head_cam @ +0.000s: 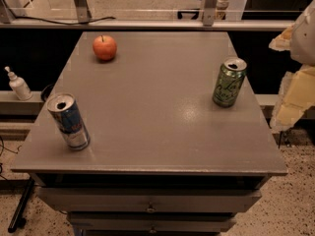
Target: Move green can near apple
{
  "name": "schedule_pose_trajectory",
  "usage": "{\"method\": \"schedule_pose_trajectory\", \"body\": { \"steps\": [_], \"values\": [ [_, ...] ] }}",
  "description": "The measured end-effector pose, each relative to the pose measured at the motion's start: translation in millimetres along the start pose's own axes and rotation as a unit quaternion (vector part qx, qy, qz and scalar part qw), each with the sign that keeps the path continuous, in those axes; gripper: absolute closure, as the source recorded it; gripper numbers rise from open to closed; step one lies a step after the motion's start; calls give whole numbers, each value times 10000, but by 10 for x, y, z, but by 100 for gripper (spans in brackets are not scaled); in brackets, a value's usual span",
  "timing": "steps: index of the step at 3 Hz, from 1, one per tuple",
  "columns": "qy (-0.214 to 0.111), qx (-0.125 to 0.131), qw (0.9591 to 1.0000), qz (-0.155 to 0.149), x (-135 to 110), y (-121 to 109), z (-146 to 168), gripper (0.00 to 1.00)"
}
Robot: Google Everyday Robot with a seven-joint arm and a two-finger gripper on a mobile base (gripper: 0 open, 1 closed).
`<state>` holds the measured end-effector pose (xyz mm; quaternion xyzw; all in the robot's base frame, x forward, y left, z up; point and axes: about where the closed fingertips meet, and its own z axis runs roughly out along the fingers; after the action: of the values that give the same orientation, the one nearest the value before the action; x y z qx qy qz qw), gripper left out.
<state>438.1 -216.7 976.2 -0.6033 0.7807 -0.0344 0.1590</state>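
The green can (229, 82) stands upright near the right edge of the grey table (157, 132), its silver top showing the pull-tab hole. The orange-red apple (105, 47) with a short dark stem sits at the far left of the table top, well apart from the can. My gripper (294, 98) shows as pale yellow-white shapes at the right edge of the view, beyond the table's right side and right of the green can, not touching it.
A blue-and-silver can (69, 121) stands upright near the table's front left. A small white pump bottle (17, 84) stands on a ledge left of the table. Drawers (149, 205) sit below the table top. A rail (147, 23) runs behind the table.
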Motion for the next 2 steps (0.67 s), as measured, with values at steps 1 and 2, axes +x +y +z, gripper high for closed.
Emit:
{"method": "schedule_pose_trajectory", "body": {
  "steps": [1, 2],
  "values": [
    [0, 1, 10000, 0, 0, 0, 0, 0],
    [-89, -147, 9998, 103, 48, -52, 169, 0]
  ]
}}
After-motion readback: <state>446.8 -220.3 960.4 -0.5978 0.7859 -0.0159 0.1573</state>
